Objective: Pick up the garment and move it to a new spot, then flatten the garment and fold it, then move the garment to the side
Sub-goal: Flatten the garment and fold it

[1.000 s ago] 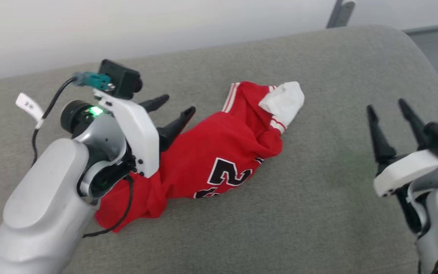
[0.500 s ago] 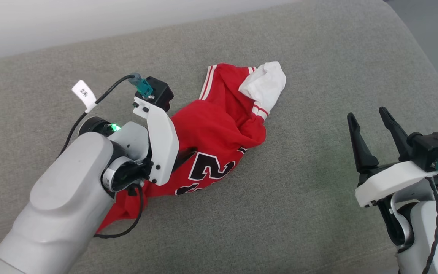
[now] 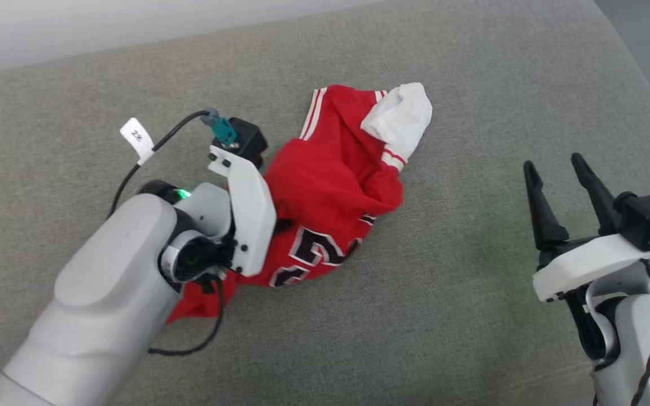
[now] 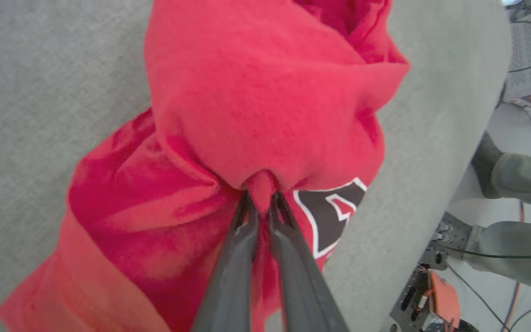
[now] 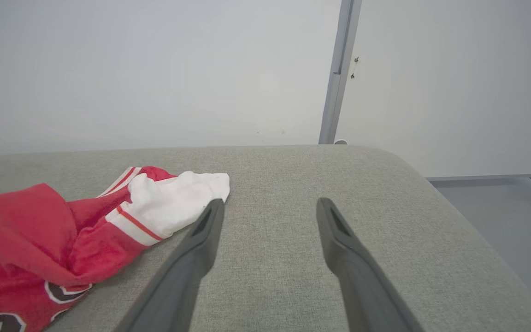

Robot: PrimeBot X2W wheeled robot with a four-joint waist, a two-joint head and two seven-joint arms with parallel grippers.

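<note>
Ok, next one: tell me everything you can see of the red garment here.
The garment is a red jersey-style shirt of soft, thin-looking fabric, crumpled in a heap on the grey upholstered surface. A white short sleeve with red-white striped trim lies at its far end; black, white-outlined digits show partly on a near fold. The left pincer is shut on a bunched red fold. The right pincer stands open, apart from it.

The garment (image 3: 330, 186) is soft, matt red cloth with a faintly fuzzy nap; its sleeve (image 3: 401, 115) is white knit. The upholstered cushion (image 3: 471, 293) under it is coarse grey woven fabric. The right gripper (image 3: 553, 160) has matt dark plastic fingers (image 5: 191, 258). The left forearm (image 3: 105, 293) shell is smooth, pale, slightly glossy plastic.
</note>
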